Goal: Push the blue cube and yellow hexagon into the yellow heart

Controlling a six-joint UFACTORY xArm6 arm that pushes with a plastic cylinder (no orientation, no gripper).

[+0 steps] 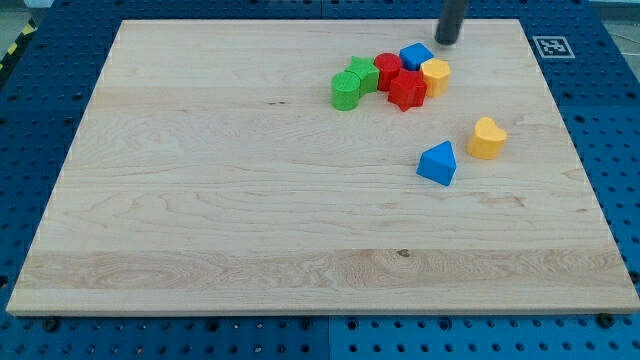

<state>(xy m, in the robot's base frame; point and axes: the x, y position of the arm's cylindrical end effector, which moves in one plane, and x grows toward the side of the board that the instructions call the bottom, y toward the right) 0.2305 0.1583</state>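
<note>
The blue cube sits near the view's top, at the right end of a tight cluster. The yellow hexagon touches it just below and to the right. The yellow heart lies alone, lower and further right, well apart from both. My tip is at the view's top, just right of and slightly above the blue cube, with a small gap to it.
The cluster also holds a red cylinder, a red star-like block, a green cylinder and a green block. A blue triangular block lies left of the yellow heart. A marker tag sits at the board's top right corner.
</note>
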